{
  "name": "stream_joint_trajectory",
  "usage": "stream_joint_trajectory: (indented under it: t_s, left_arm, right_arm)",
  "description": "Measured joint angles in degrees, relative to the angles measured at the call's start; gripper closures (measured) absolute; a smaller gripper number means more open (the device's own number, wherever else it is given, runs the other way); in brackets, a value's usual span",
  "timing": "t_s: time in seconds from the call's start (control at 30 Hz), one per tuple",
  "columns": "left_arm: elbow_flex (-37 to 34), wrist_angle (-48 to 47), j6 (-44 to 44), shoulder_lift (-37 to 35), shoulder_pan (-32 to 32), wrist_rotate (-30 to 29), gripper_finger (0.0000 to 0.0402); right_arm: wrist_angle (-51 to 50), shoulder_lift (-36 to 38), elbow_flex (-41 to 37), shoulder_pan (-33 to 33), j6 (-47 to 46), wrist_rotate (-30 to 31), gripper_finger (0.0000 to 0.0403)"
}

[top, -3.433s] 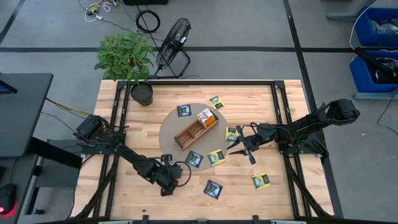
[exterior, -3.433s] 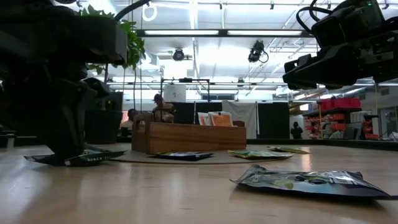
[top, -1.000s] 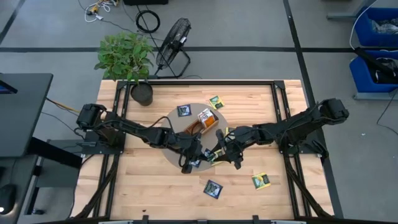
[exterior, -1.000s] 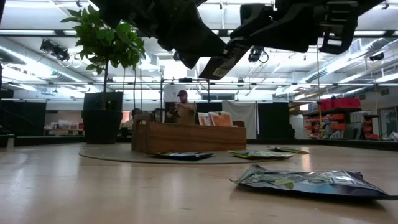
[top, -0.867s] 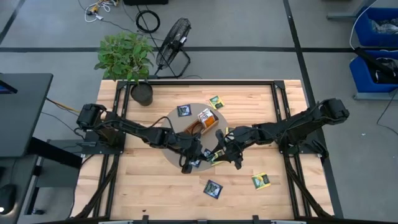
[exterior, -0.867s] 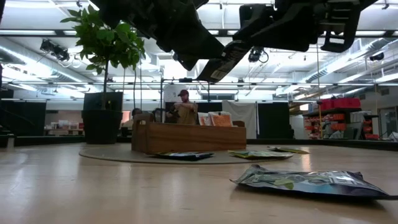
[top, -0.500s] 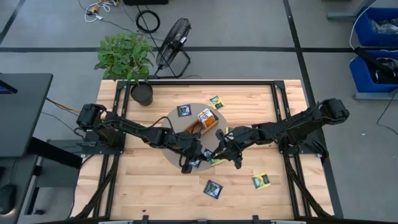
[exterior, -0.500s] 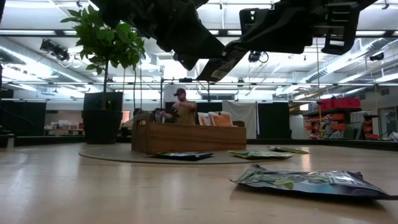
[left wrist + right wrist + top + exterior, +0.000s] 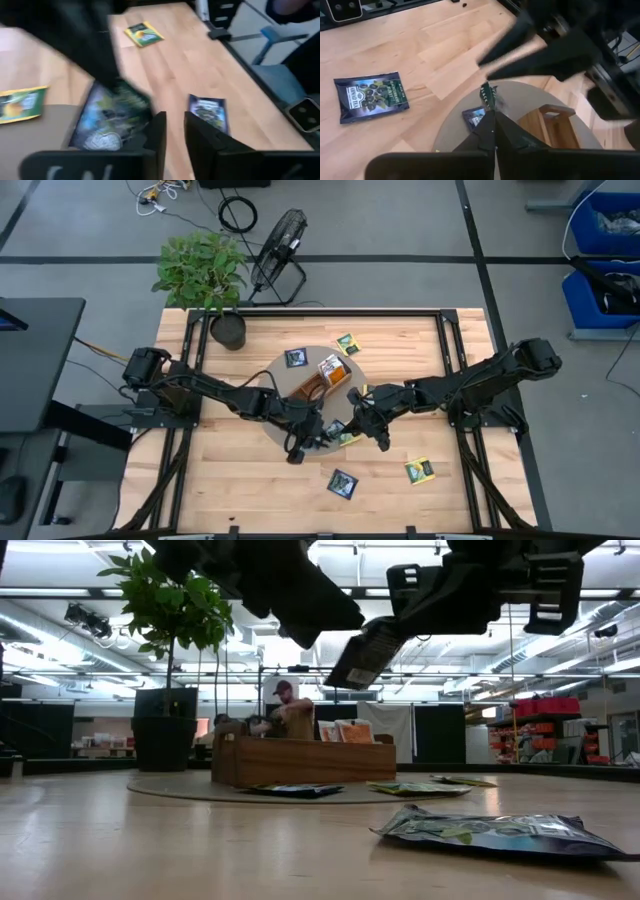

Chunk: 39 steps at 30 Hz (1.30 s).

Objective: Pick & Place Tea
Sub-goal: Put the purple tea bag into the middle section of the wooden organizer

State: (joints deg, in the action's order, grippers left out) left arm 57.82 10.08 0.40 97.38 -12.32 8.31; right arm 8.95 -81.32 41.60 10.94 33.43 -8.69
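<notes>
A dark navy tea packet [image 9: 364, 656] hangs in the air above the round mat [image 9: 275, 395], between my two grippers. My right gripper [image 9: 493, 117] reaches in from the table's right and is shut on it. My left gripper [image 9: 172, 137] comes from the table's left and stands open, with nothing between its fingers and the packet [image 9: 112, 117] just beside them. The wooden tray [image 9: 312, 391] stands on the mat behind them, with orange-and-white packets [image 9: 330, 367] upright in one end. My right gripper pinches the dark packet by one edge [image 9: 489, 102] between its two fingers. The fingers come from the table's right, slanting down. The packet sticks out past the fingertips, tilted, and is lifted clear of the mat and table.
Loose tea packets lie flat around: navy [image 9: 342, 482] and yellow-green [image 9: 420, 471] toward the near edge, another navy on the mat [image 9: 477, 115], one more navy [image 9: 295, 358] and one more yellow-green [image 9: 347, 343] at the far side. A potted plant [image 9: 228, 330] stands at the far left. A person [image 9: 285, 705] is in the room behind.
My right gripper has shut on the dark packet's edge and taken hold. My left gripper has let go, and the packet has come away from it and tipped steeper, now hanging from the right gripper. Both hands have risen and moved closer together.
</notes>
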Motion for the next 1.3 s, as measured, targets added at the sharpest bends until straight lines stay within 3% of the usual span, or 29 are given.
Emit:
stream_joint_trajectory:
  t_s: [0.27, 0.47, 0.57, 0.7, 0.8, 1.1, 1.3]
  left_arm:
    - [-0.1, -0.5, 0.3, 0.0, -0.2, 1.0, 0.0296]
    - [-0.1, 0.2, 4.3, 0.0, -2.5, -3.8, 0.0324]
    - [-1.3, 7.7, 6.8, 0.0, -3.9, -3.9, 0.0348]
    - [-10.6, 26.8, 7.3, -0.1, -3.8, -3.5, 0.0376]
    - [-16.4, 35.2, 4.4, -0.6, -3.3, -4.0, 0.0389]
    - [-26.8, 37.5, 2.4, -8.9, -3.8, -9.2, 0.0392]
    - [-36.5, 46.6, 2.8, -14.4, -5.1, -14.0, 0.0392]
  right_arm:
    - [-3.7, 2.5, 0.0, 0.2, -1.5, 0.2, 0.0402]
    - [-5.7, 2.9, -0.1, -0.1, -2.9, -1.0, 0.0402]
    - [-4.8, 3.1, -1.2, -0.1, -3.0, -1.3, 0.0403]
    - [-3.5, 3.3, -2.1, -0.1, -3.0, -1.4, 0.0403]
    - [-3.4, 3.3, -2.1, -0.1, -2.7, -1.4, 0.0403]
    - [1.0, 3.3, -2.1, -6.1, -1.3, -8.4, 0.0403]
    - [3.6, 3.3, -2.1, -12.9, 0.6, -13.3, 0.0403]
